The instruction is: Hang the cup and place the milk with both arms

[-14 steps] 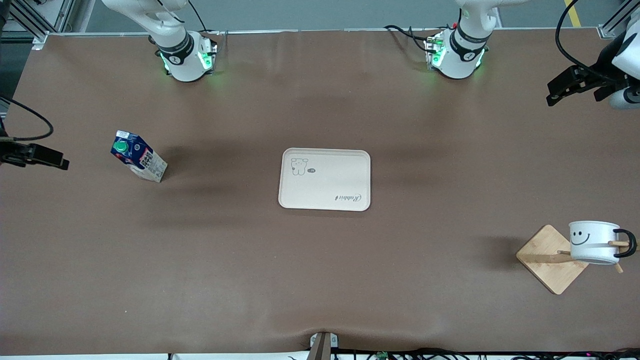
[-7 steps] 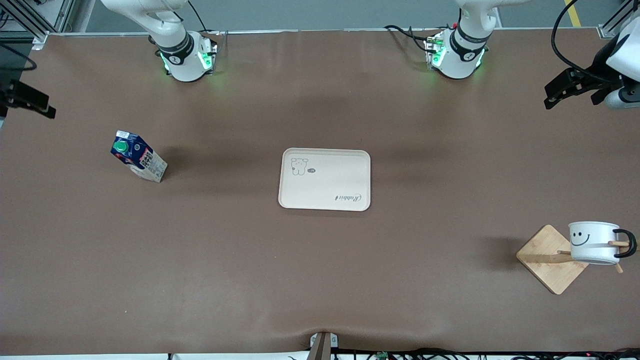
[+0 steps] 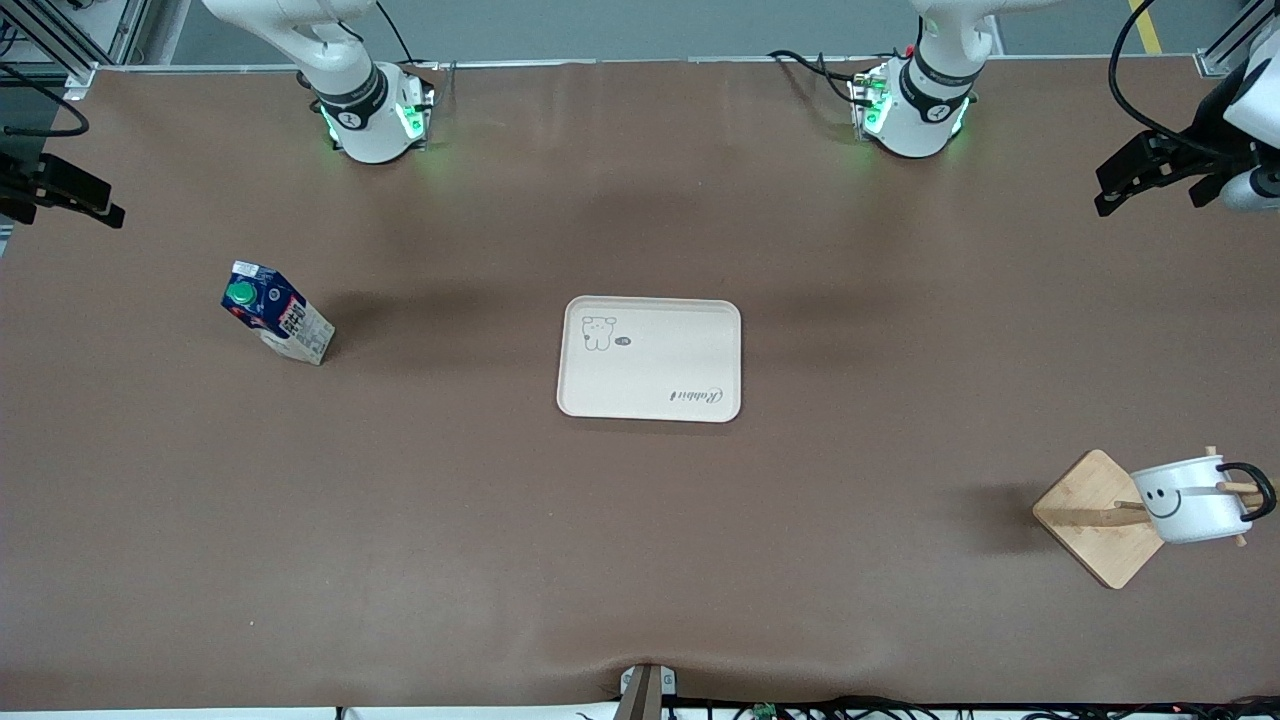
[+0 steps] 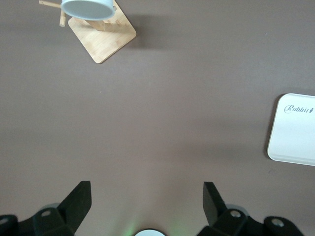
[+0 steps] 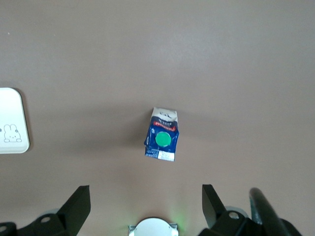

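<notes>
Next, lower wide-open right end effector (image 5: 146,201) squarely over milk (image 3: 276,325) (cup (image 3: 1190,499) already hung); left end effector (image 4: 147,202) wide, waiting.

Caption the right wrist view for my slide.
Open right hand hovers over the blue gable-top milk carton with green cap, standing on brown table.

A cream tray (image 3: 650,358) lies mid-table; a wooden rack (image 3: 1100,517) stands nearer the front camera.
</notes>
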### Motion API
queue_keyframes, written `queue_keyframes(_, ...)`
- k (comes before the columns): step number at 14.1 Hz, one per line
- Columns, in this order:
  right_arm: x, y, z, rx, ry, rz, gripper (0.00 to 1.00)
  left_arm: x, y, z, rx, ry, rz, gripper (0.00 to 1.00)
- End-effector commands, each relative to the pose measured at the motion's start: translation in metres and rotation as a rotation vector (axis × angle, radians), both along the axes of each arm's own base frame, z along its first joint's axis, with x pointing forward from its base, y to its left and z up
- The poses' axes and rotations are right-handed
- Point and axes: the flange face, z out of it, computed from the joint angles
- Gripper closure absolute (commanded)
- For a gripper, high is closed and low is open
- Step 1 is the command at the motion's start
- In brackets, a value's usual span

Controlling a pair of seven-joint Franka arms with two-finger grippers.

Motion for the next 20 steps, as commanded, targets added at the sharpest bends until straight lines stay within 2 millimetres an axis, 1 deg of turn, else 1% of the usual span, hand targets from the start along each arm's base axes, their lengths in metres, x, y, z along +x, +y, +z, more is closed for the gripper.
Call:
queue_keyframes(1, -0.0008, 0.0028, 0.0082, -0.01, -0.039, 0.019, 0.0, -0.0022, -0.0015, 0.0096, -0.011, 0.014, -0.014, 0.0)
queue_keyframes(3, 0.002, -0.0008, 0.0092, -0.012, -0.043, 0.063, 0.0, -0.004, -0.0064, 0.0094, -0.011, 0.03, -0.021, 0.0)
queue_keyframes(7, 0.0039, -0.0057, 0.0082, -0.019, -0.047, 0.081, 0.0, -0.0046, -0.0058, 0.0088, -0.012, 0.036, -0.021, 0.0)
queue_keyframes(13, 0.0048, 0.0005, 0.0073, -0.007, -0.045, 0.088, 0.0, -0.0046, -0.0057, 0.0081, -0.012, 0.038, -0.021, 0.0)
queue_keyframes(20, 0.0037, -0.0016, 0.006, -0.005, -0.036, 0.076, 0.0, -0.0048, -0.0061, 0.0073, -0.015, 0.041, -0.027, 0.0)
